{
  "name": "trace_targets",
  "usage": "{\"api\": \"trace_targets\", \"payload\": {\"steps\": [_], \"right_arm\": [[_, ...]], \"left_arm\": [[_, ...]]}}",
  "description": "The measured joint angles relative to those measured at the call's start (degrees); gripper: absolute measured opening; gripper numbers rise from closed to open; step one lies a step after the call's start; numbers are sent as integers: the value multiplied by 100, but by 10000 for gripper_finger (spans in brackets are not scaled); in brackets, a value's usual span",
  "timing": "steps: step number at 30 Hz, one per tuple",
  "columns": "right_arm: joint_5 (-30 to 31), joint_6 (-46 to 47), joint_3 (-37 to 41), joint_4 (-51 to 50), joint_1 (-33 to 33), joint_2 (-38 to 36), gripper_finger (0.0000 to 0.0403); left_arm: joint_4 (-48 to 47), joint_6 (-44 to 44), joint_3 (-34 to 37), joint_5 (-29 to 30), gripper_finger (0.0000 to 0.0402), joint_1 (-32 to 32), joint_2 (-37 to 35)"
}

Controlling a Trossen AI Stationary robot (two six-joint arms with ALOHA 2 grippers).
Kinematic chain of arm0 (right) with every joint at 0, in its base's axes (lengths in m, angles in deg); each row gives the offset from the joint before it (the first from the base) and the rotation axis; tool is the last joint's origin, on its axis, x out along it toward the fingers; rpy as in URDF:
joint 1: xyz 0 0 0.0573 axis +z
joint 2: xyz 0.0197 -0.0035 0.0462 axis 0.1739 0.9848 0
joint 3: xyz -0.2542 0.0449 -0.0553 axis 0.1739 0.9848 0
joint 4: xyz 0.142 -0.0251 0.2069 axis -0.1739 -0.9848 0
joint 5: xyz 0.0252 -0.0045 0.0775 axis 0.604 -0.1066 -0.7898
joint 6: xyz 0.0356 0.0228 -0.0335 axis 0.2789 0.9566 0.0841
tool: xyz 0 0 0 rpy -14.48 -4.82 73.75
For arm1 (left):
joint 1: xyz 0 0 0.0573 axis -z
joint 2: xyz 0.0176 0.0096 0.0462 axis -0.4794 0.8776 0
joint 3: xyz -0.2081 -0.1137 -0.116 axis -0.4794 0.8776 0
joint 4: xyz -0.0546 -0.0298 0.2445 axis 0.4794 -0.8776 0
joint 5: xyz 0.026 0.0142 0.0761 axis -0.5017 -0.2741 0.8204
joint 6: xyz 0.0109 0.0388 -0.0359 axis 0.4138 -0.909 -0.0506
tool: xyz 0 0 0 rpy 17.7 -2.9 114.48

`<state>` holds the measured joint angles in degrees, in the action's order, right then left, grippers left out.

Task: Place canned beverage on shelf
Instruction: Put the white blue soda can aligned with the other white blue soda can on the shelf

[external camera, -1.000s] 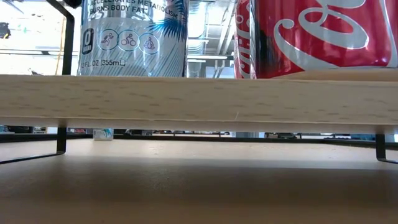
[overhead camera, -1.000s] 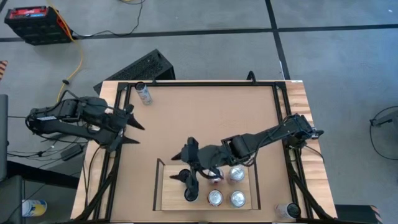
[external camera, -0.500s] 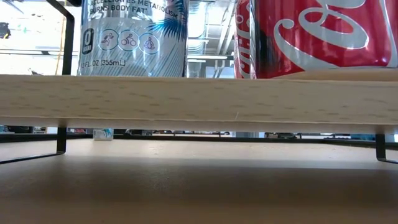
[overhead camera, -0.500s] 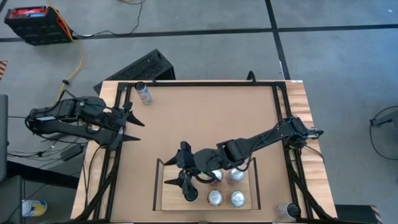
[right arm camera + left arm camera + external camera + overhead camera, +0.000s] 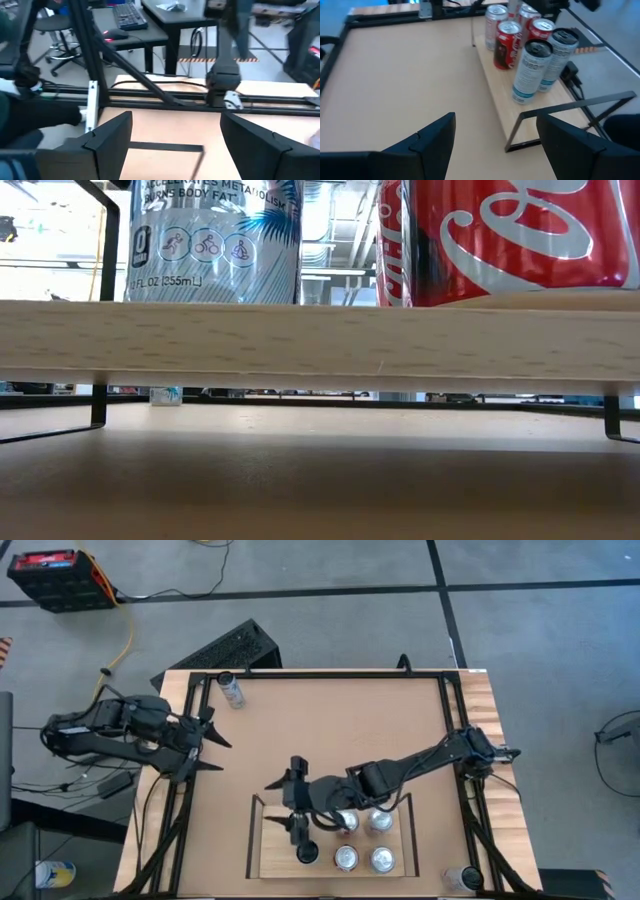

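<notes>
The shelf (image 5: pixel 275 852), a pale wood board with black end rails, stands on the table near its front edge. Several cans stand upright on it, among them two slim white cans (image 5: pixel 532 70) and red cans (image 5: pixel 507 45). The low view shows a slim can (image 5: pixel 215 240) and a red can (image 5: pixel 510 240) on the board (image 5: pixel 320 335). My right gripper (image 5: pixel 275 802) (image 5: pixel 175 145) hovers open over the shelf's far left corner, pointing at the table's left edge, with nothing between its fingers. My left gripper (image 5: pixel 222 752) (image 5: pixel 495 145) waits open at the table's left edge.
One lone can (image 5: pixel 232 690) stands at the table's far left corner and another (image 5: pixel 462 880) at the near right corner. The black frame (image 5: pixel 320 674) runs round the brown tabletop. Bare tabletop lies between the shelf and the far edge.
My right gripper has rolled about its own line and edged a little toward the table's left edge, staying open above the shelf. The cans on the shelf have not moved.
</notes>
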<state>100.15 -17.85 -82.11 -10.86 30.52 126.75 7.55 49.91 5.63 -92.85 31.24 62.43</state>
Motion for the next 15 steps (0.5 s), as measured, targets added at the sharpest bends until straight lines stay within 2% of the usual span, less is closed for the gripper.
{"api": "trace_targets", "payload": {"steps": [3, 10, 15], "right_arm": [[9, -92, 0, 0, -125, -1, 324], [10, -116, 0, 28, -468, -1, 324], [10, -352, 2, -28, -491, -79, 324]], "left_arm": [[1, 3, 0, -240, 261, 2, 123], [1, 139, 0, -378, 261, 2, 189], [1, 335, 0, -578, 261, 0, 180]]}}
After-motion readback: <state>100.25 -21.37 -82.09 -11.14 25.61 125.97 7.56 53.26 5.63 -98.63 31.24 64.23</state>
